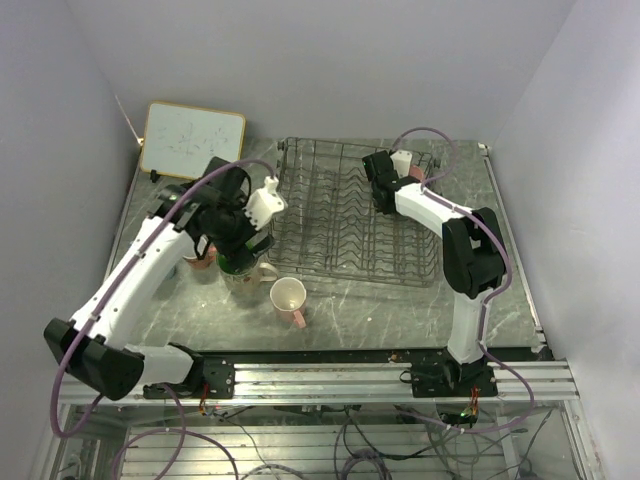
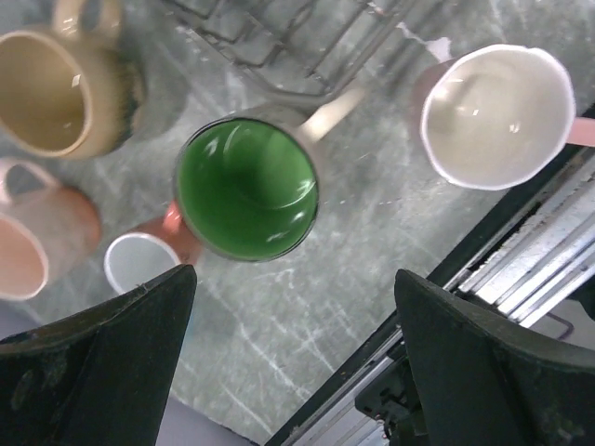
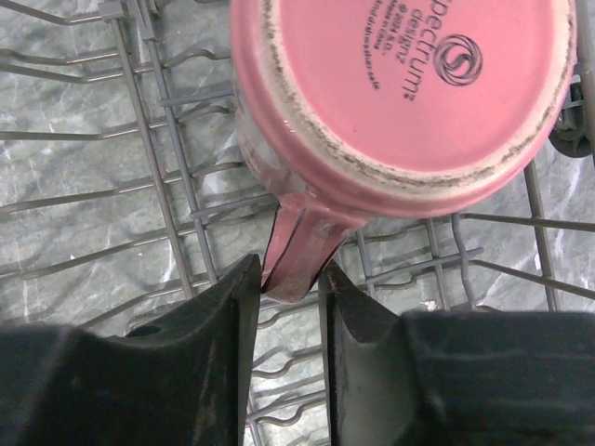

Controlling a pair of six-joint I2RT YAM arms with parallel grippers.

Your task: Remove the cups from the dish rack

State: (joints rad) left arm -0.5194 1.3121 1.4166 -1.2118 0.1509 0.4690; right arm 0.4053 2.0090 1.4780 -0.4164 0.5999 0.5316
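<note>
R end effector (image 3: pixel 290 274) seemingly grips pink mug (image 3: pixel 409 84) handle, in rack (image 3: pixel 138 93).

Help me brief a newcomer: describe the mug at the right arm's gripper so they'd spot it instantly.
Find the dark wire dish rack, then its far right corner, where the right gripper flanks a handle. That pink mug sits upside down, maker's print on its base; the other mugs stand mouth-up on the table.

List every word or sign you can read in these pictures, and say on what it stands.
"spectrum designz", with a round logo: on the upturned base of the pink mug.
Smaller print beside it: too small to read.
Marks on the whiteboard: too faint to read.
</note>
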